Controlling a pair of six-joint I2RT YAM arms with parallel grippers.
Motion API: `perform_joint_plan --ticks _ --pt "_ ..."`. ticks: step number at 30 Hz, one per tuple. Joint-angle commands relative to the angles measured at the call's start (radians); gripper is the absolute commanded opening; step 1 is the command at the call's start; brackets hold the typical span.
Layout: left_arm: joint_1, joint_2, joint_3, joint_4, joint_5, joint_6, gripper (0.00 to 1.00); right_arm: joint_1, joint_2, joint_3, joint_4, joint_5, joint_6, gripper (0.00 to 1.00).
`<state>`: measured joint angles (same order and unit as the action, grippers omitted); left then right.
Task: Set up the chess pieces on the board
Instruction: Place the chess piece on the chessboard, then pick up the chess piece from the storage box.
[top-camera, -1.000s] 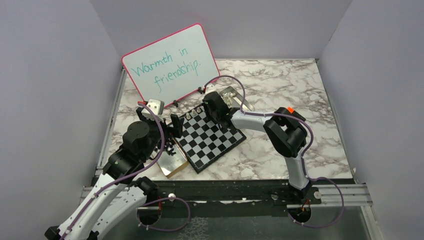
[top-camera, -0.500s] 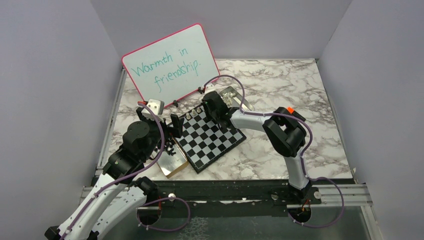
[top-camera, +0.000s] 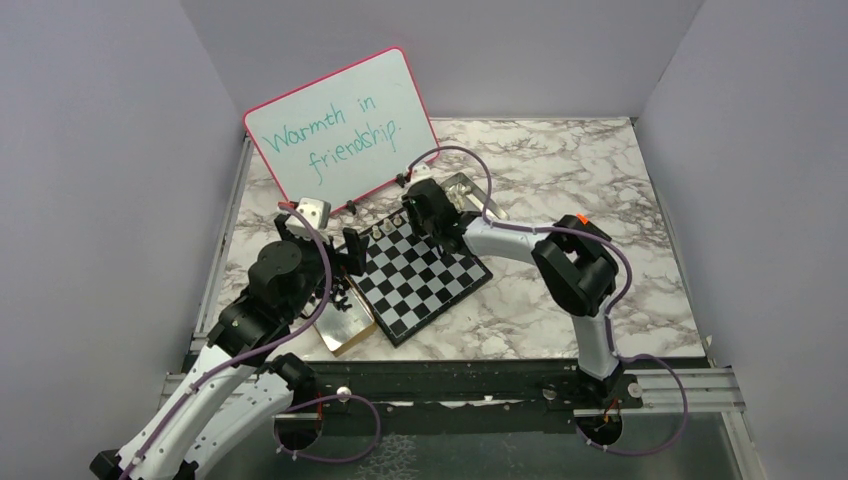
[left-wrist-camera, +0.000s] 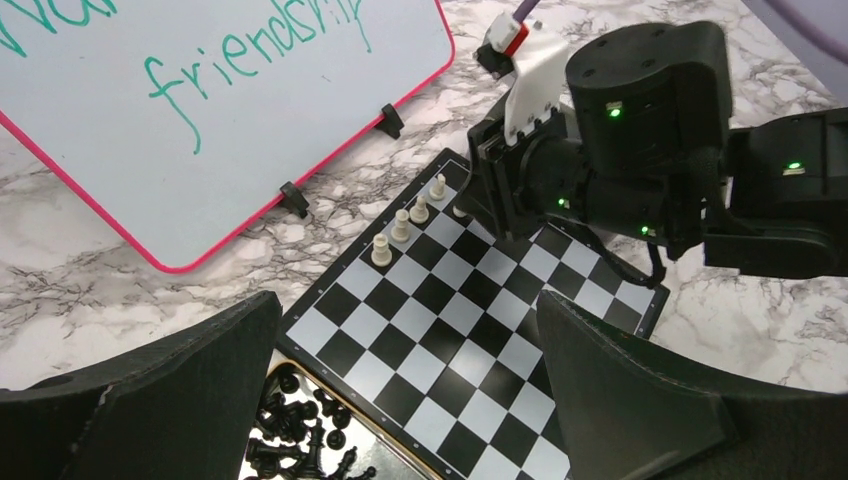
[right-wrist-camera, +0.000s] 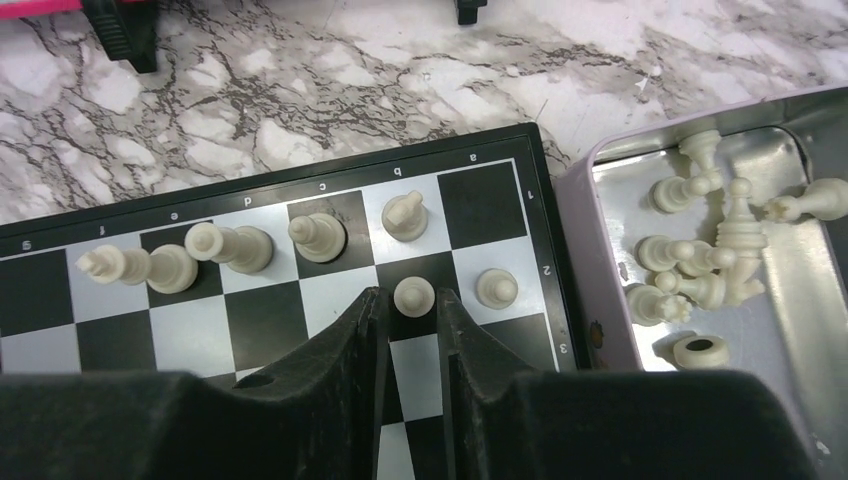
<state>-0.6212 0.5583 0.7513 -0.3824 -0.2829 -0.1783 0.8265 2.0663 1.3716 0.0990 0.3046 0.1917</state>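
The right gripper (right-wrist-camera: 411, 308) is low over the far corner of the board (right-wrist-camera: 250, 330). Its fingers are only a little way apart, and a white pawn (right-wrist-camera: 413, 294) stands between the tips, but I cannot tell if they squeeze it. Four more white pieces (right-wrist-camera: 318, 236) stand in a row along the far edge, a second pawn (right-wrist-camera: 495, 288) is just beside the first, and other white ones lie in a tin (right-wrist-camera: 600, 335) right next to the board. The left gripper (left-wrist-camera: 405, 320) is wide open and holds nothing, up above the board's other side, with the black pieces (left-wrist-camera: 300, 440) heaped just beside that edge.
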Motion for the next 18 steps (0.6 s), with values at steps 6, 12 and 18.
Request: perform_joint_plan --ticks 6,12,18 --pt "0.002 0.077 0.011 0.01 0.006 -0.01 0.99 -0.018 -0.155 0.01 -0.042 -0.027 -0.018 0.3" --pt "0.002 0.188 0.063 -0.036 -0.009 -0.008 0.99 -0.075 -0.189 -0.008 -0.067 -0.032 -0.031 0.31" --pt "0.022 0.298 0.103 -0.045 0.053 -0.037 0.99 -0.169 -0.193 -0.025 -0.066 -0.089 -0.025 0.3"
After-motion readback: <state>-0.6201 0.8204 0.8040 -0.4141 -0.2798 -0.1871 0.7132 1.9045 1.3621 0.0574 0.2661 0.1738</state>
